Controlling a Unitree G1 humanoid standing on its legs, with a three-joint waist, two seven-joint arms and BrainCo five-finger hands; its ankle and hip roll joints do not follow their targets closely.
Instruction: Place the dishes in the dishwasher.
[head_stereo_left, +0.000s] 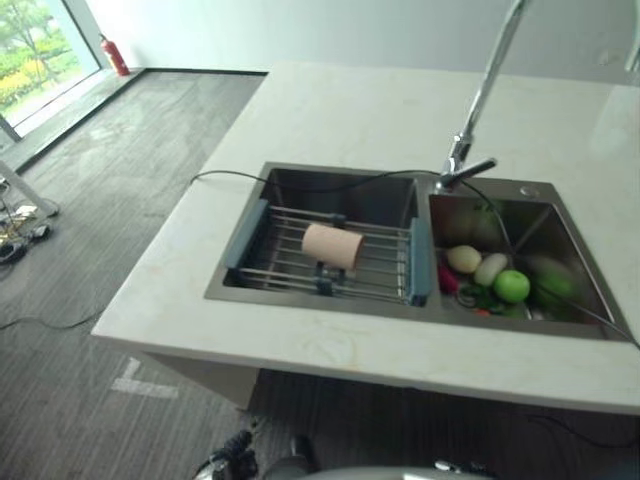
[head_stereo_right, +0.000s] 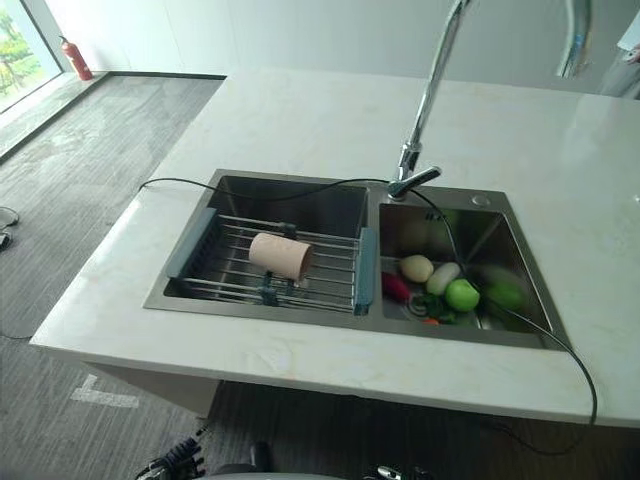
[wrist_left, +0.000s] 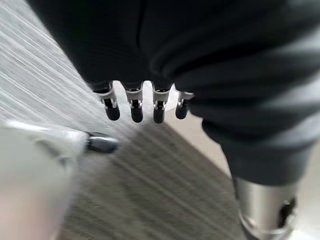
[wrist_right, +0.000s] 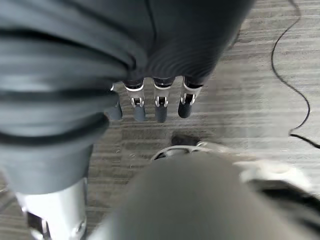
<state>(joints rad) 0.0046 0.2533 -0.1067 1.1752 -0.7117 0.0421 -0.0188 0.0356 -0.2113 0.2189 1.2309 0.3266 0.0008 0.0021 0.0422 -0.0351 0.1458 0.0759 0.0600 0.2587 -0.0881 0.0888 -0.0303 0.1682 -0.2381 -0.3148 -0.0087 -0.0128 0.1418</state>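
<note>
- Cup (head_stereo_left: 332, 245), pinkish-tan, lies on its side on the wire rack (head_stereo_left: 380, 262) across the left basin of the sink (head_stereo_left: 300, 190), centre of the frame.
- Vegetables and a green apple (head_stereo_left: 511, 286) sit in the right basin, right of centre, below the tall faucet (head_stereo_left: 480, 100).
- Left hand (wrist_left: 135, 107) hangs over grey floor, fingers straight and relaxed, holding nothing.
- Right hand (wrist_right: 160, 107) hangs likewise, fingers loose, empty.
- Fire extinguisher (head_stereo_left: 114, 56) stands upper left.
</note>
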